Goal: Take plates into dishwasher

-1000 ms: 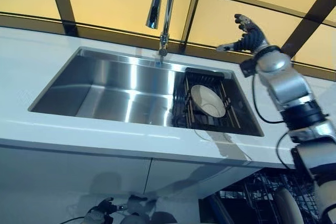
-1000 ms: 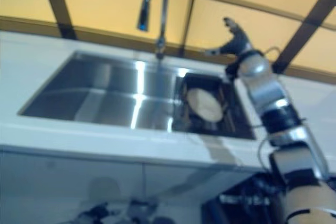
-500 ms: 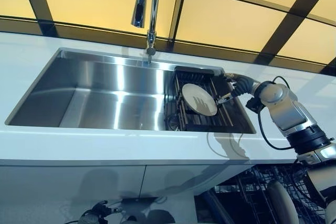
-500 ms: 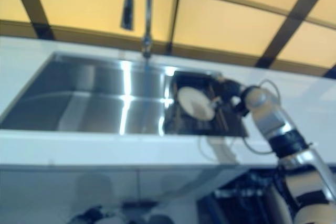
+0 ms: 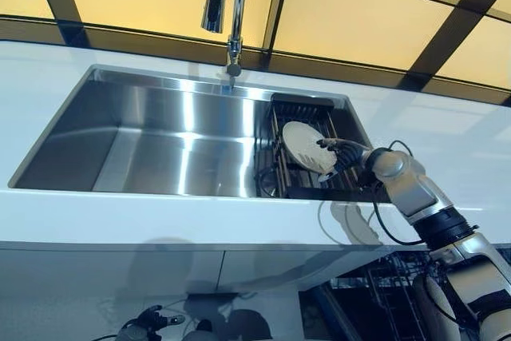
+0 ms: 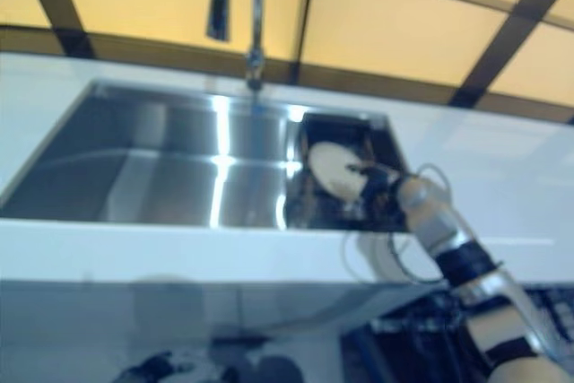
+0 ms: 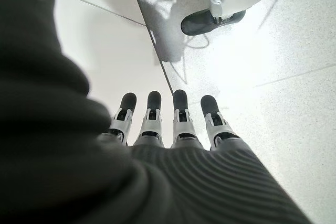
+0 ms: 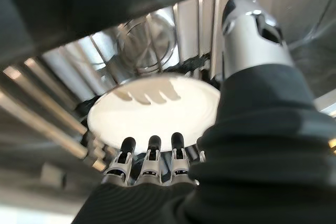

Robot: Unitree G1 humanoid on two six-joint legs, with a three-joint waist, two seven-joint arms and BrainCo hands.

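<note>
At the right end of the sink (image 5: 144, 145), a dark rack (image 5: 297, 185) sits inside the basin, and a white plate (image 5: 306, 146) stands tilted in it, leaning among the bars. Right hand (image 5: 345, 159) reaches down into the rack from the counter (image 5: 96, 217) side and is at the plate's near edge. In the right wrist view the plate (image 8: 152, 114) lies just past the fingers (image 8: 152, 153), which extend straight in a row toward its rim, with the thumb (image 8: 249, 30) raised apart on the other side; finger shadows fall on the plate face. Whether the fingertips actually touch the rim cannot be told, but nothing is clamped. Faucet (image 5: 227, 5) rises behind the sink, left of the rack. Left hand (image 7: 168, 124) hangs low, well away from the sink, over a pale floor (image 7: 273, 51); its fingers are straight, side by side, holding nothing. Below the counter on the right, part of a wire dishwasher rack (image 5: 395, 285) shows.
</note>
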